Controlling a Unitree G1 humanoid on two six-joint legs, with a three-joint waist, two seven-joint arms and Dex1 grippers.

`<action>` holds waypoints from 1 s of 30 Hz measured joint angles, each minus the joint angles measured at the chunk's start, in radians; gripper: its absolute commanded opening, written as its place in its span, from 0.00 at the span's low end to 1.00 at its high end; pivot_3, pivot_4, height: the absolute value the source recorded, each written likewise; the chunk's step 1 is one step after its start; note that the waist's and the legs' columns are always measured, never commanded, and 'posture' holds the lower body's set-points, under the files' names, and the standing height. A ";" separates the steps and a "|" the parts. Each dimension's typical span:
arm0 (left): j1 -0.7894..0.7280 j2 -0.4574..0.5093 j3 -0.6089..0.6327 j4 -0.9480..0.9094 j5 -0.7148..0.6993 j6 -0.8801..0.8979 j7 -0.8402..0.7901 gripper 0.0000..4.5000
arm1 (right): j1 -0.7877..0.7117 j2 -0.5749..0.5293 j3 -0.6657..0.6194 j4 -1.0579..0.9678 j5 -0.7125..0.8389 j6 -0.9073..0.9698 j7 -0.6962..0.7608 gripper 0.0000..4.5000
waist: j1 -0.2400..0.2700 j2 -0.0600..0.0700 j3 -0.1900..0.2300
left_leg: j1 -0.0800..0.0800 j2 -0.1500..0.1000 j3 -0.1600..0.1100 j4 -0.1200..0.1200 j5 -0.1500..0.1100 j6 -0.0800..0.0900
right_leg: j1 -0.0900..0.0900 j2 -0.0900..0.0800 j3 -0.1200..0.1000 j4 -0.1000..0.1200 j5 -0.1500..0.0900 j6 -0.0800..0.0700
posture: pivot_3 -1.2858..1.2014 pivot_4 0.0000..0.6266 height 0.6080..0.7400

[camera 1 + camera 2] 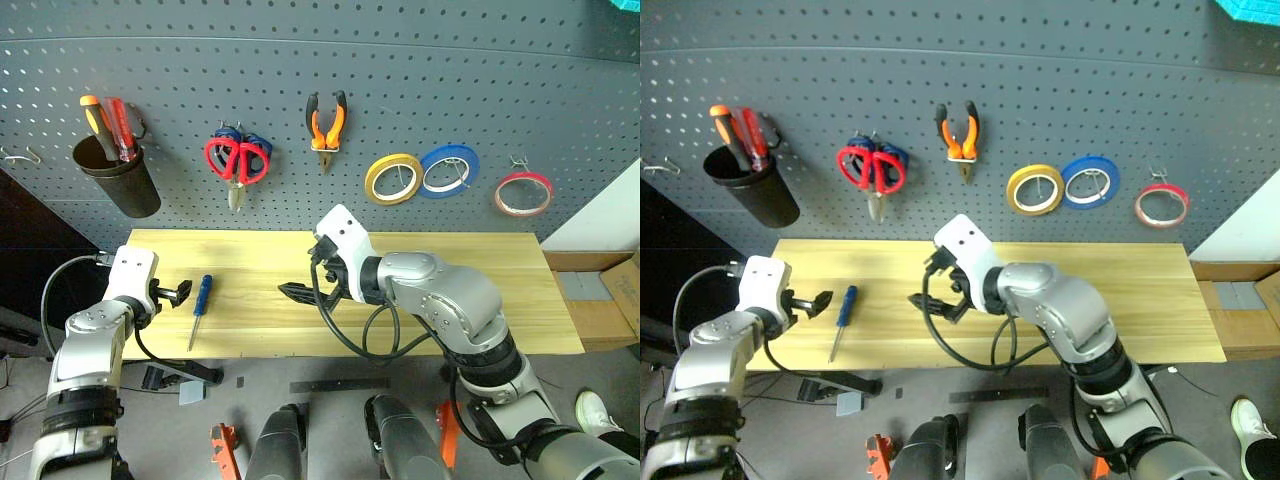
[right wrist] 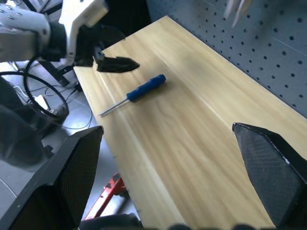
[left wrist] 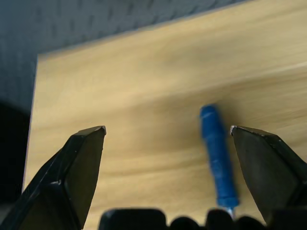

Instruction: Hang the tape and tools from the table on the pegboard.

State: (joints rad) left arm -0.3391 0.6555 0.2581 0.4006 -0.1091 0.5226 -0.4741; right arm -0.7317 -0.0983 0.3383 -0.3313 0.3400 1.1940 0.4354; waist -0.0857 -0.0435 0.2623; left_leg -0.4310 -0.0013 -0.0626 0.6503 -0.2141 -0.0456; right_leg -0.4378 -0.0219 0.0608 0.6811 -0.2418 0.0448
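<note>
Item: blue-handled screwdriver (image 1: 200, 309), laid flat on tabletop (image 1: 480, 290), long axis running front-to-back, handle twd pegboard (image 1: 400, 60). Left gripper (image 1: 178, 293) just beside it, spread, empty; nearer than right gripper (image 1: 297, 291), also spread.

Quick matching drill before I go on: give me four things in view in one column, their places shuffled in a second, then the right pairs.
Things
1. blue-handled screwdriver
2. pliers
3. red tape ring
4. left gripper

Places
A. hanging on the pegboard, between the scissors and the yellow roll
B. lying on the table
C. open, hovering beside the screwdriver
D. on the rightmost hook of the pegboard

Pairs: 1-B, 2-A, 3-D, 4-C
</note>
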 measured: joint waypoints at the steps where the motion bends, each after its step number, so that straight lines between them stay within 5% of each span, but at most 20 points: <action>1: -0.023 0.000 -0.018 0.033 0.000 0.020 -0.013 1.00 | -0.008 0.005 0.000 0.002 -0.002 0.003 -0.005 1.00 | 0.000 0.000 0.001 | 0.000 0.000 0.000 0.000 0.000 0.000 | 0.000 0.000 0.000 0.000 0.000 0.000 | 0.48 0.53 1.00; 10: -0.199 -0.004 -0.144 0.268 0.027 0.082 -0.076 1.00 | -0.059 0.031 0.017 0.042 -0.006 0.016 -0.027 1.00 | -0.003 0.001 0.022 | -0.001 0.001 -0.001 -0.002 0.000 0.000 | -0.002 0.000 0.000 -0.001 0.000 0.000 | 0.47 0.56 1.00; 14: -0.224 -0.006 -0.152 0.337 0.039 0.074 -0.030 0.80 | -0.076 0.043 0.010 0.043 -0.005 0.017 -0.041 1.00 | -0.007 0.001 0.022 | -0.001 0.002 -0.002 -0.004 0.000 0.000 | -0.003 0.000 0.001 -0.001 0.000 0.000 | 0.47 0.56 1.00; 22: -0.223 -0.006 -0.118 0.360 0.013 0.088 -0.017 0.14 | -0.123 0.019 -0.002 0.052 -0.007 0.010 -0.042 1.00 | -0.007 0.001 0.025 | 0.000 0.002 -0.003 -0.004 0.000 0.000 | -0.003 0.000 0.001 -0.001 0.000 0.000 | 0.46 0.54 1.00; 30: -0.184 -0.041 -0.055 0.319 -0.016 0.008 0.007 0.12 | -0.140 -0.036 0.013 0.051 -0.013 -0.026 -0.017 1.00 | -0.010 0.001 0.025 | -0.001 0.002 -0.003 -0.004 0.000 0.000 | -0.003 -0.003 0.001 -0.002 0.000 0.000 | 0.46 0.50 1.00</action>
State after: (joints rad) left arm -0.5228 0.6145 0.2027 0.7197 -0.1251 0.5301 -0.4669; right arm -0.8713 -0.1345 0.3508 -0.2803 0.3274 1.1681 0.4185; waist -0.0957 -0.0424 0.2875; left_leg -0.4318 0.0003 -0.0654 0.6464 -0.2143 -0.0458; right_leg -0.4410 -0.0244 0.0619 0.6794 -0.2421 0.0446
